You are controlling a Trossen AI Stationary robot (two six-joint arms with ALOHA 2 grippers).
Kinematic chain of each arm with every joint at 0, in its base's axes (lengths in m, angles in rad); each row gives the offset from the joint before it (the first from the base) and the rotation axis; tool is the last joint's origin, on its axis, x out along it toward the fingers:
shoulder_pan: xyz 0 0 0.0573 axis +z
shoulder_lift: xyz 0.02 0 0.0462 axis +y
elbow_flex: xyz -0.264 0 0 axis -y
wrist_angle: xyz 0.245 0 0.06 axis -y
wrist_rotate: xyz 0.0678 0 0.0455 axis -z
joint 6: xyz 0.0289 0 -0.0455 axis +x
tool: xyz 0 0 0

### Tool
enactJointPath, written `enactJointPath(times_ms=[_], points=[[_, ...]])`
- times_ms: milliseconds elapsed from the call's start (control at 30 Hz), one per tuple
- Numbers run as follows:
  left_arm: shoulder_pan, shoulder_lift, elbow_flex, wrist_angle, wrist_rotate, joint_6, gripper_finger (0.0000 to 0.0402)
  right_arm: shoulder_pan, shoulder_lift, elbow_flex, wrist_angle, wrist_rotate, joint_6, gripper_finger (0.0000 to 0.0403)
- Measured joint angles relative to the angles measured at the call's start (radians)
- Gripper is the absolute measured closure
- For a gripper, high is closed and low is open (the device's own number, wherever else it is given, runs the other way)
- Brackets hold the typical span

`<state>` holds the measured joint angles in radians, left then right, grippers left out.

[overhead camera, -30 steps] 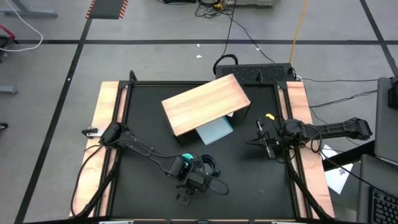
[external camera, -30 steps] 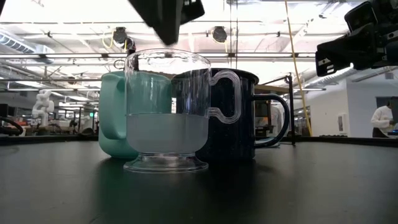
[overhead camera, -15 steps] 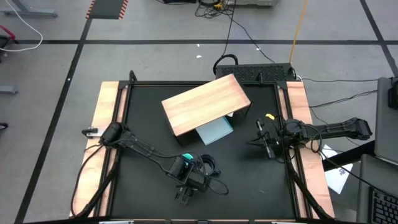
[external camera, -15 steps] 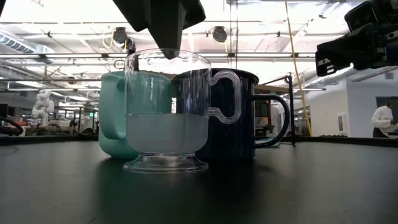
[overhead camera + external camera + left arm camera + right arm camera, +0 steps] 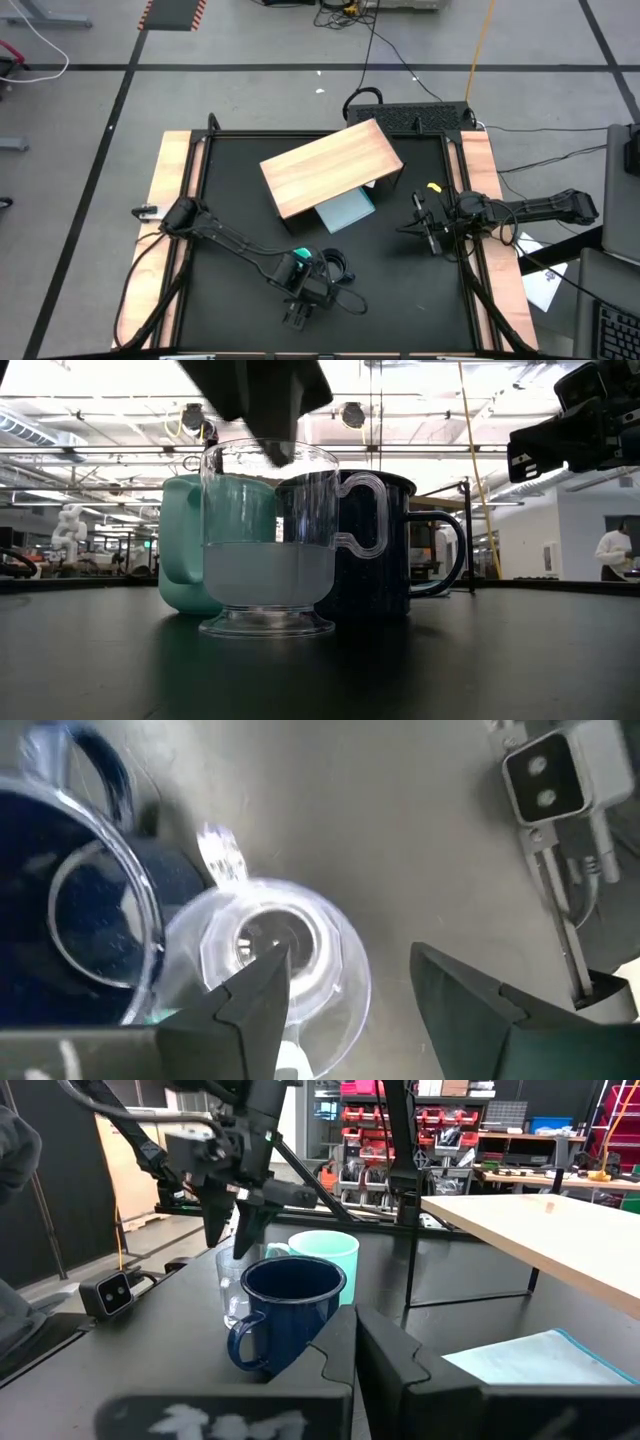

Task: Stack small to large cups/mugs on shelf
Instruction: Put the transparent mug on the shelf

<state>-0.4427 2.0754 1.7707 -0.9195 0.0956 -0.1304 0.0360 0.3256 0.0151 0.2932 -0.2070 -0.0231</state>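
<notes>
The clear glass cup (image 5: 268, 560) stands on its foot on the black table, near the front edge. Right behind it stand the turquoise mug (image 5: 180, 540) and the dark, near-black mug (image 5: 400, 550). My left gripper (image 5: 345, 980) is open and points down over the glass cup (image 5: 270, 945). One finger (image 5: 275, 452) dips just inside the rim and the other stands outside the wall. The wooden shelf (image 5: 330, 165) stands at the table's far middle. My right gripper (image 5: 420, 225) waits at the table's right side, shut and empty.
A pale blue flat sheet (image 5: 345, 212) lies half under the shelf. A small grey camera box (image 5: 545, 770) sits on the table just in front of the cups. The open black surface lies left and right of the cups.
My left gripper has come down over the glass cup, and one fingertip has gone from above the rim to just inside it. The cups have stayed where they were.
</notes>
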Motion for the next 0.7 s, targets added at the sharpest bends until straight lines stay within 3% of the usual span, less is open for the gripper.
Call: enactJointPath(times_ms=[533,700], points=[[0.000,0.000,-0.050,0.059,0.000,-0.023,0.0194,0.000,0.000,0.000,0.000,0.000,0.003,0.0403],[0.000,0.000,-0.050,0.058,-0.011,-0.021,0.0225,0.000,0.000,0.000,0.000,0.000,0.003,0.0403]])
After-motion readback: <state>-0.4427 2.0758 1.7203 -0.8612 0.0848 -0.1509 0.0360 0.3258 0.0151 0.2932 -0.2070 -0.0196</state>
